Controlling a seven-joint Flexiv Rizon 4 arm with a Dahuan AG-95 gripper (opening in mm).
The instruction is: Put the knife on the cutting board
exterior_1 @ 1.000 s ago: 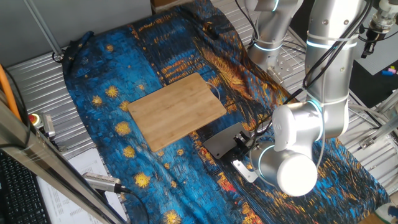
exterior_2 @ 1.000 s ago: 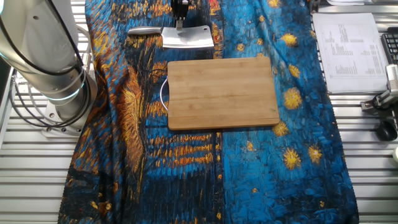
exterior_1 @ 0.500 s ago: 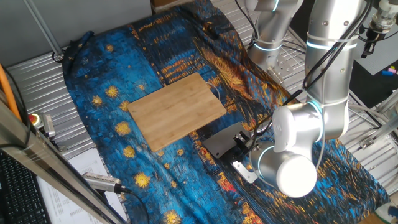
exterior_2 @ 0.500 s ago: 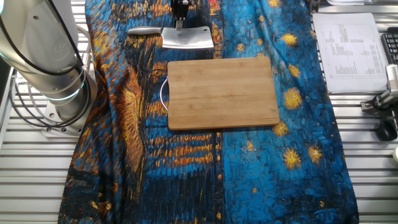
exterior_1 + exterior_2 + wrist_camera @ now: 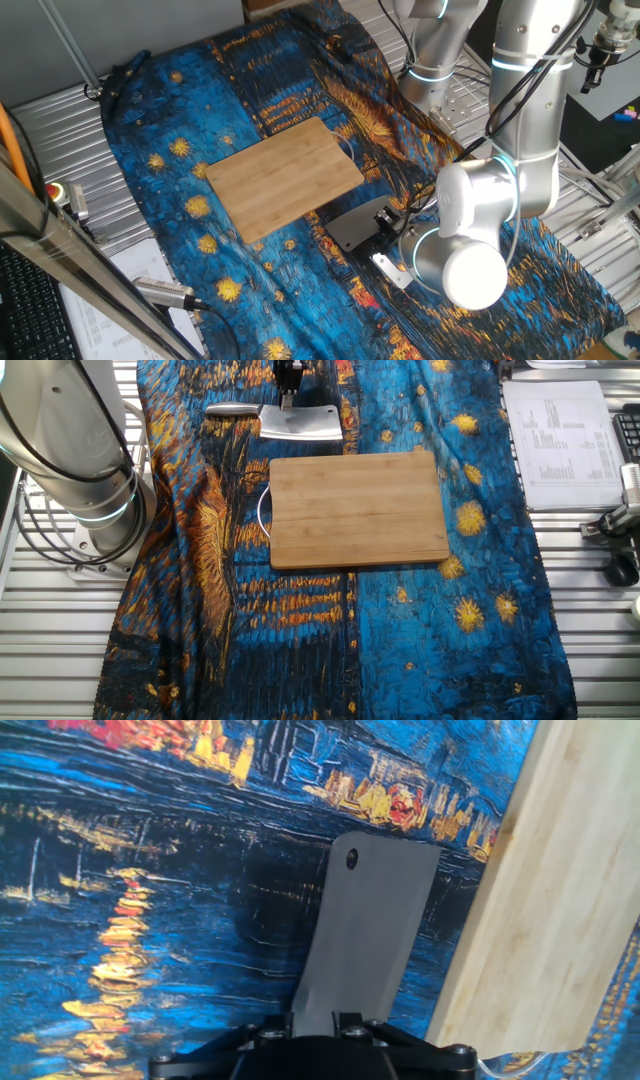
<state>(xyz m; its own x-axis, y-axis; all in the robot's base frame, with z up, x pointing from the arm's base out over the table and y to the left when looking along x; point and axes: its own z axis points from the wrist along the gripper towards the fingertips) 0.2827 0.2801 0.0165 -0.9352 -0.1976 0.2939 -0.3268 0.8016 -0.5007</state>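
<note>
Gripper: we see the gripper (image 5: pixel 290 390) down at the knife, its black body filling the bottom edge of the hand view; its fingers appear clamped on the blade near the handle end, though the contact itself is partly hidden from us.
Knife: we find the knife (image 5: pixel 362 935) just beside the board's long edge, its grey blade reaching away from the gripper with a small hole near the far corner; in the other fixed view its shiny handle points away from the blade to the left. Whether it rests on the cloth or is just lifted, we cannot tell.
Cutting board: we see the cutting board (image 5: pixel 358 508) lying flat with nothing on it.
Cloth: we note a blue and orange painted cloth (image 5: pixel 250 620) spread under both, over the counter (image 5: pixel 60 640) of metal slats.
Papers: we spot printed sheets (image 5: pixel 560 440) at the counter's edge, well apart from the board.
</note>
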